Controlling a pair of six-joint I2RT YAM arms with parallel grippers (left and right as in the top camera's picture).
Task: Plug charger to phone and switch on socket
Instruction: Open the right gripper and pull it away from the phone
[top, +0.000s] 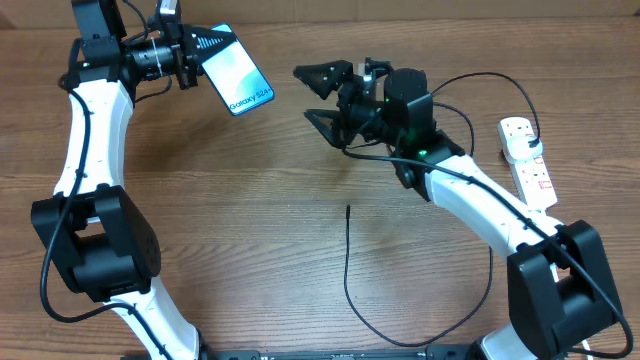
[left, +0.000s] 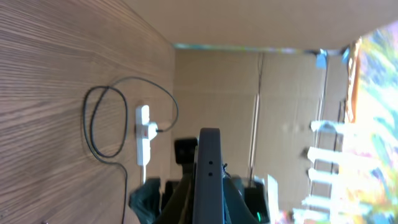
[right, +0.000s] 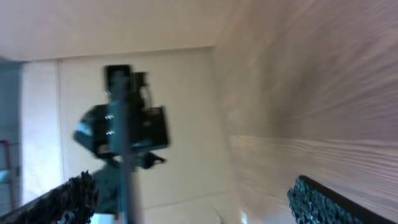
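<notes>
The phone (top: 237, 72), screen lit and reading "Galaxy S24+", is held above the table at the back left by my left gripper (top: 195, 50), which is shut on it. In the left wrist view the phone (left: 208, 168) shows edge-on between the fingers (left: 208, 202). My right gripper (top: 322, 98) is open and empty, in the air right of the phone and facing it; its view is blurred, with the phone (right: 121, 137) ahead of the spread fingers (right: 193, 202). The charger cable's tip (top: 348, 208) lies free on the table. The socket strip (top: 530, 160) lies at the right edge.
The black cable (top: 352, 300) runs from the tip toward the front edge, loops right, and its white plug (top: 531, 148) sits in the strip. In the left wrist view the strip (left: 143, 134) and cable loop (left: 102, 121) show on the wood table. Cardboard walls stand behind.
</notes>
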